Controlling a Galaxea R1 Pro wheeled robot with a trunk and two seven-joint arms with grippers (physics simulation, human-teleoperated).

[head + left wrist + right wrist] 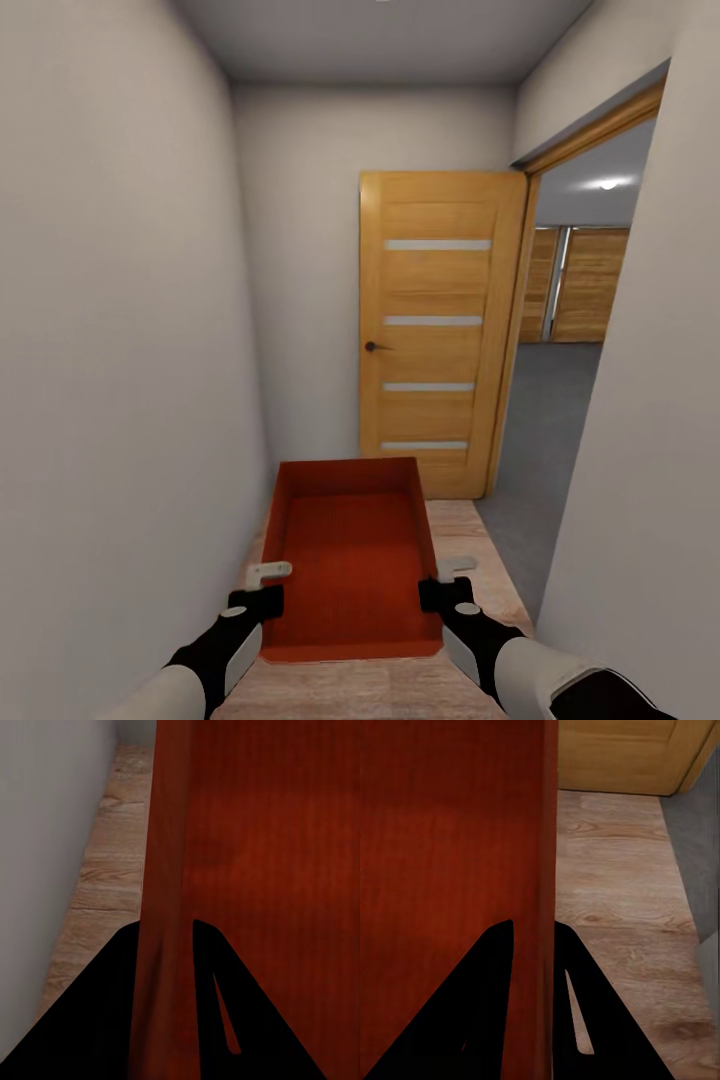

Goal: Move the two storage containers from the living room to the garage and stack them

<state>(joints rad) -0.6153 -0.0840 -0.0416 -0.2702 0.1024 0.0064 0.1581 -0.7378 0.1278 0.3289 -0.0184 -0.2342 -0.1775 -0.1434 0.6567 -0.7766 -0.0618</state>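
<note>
Both our end effectors grip one storage container [352,555] between them: the left end effector [262,588] is closed on its left wall, the right end effector [444,581] on its right wall. Beneath is pale wood-plank floor [470,545] of a narrow white corridor. Ahead, a wooden door [438,330] stands open onto grey floor [545,420]. We see no writing.

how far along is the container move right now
One storage container is picked up, with the left gripper and right gripper each clamped on a side wall. It is in a hallway beside an open door. Left: reaching the garage, placing, stacking.
</note>
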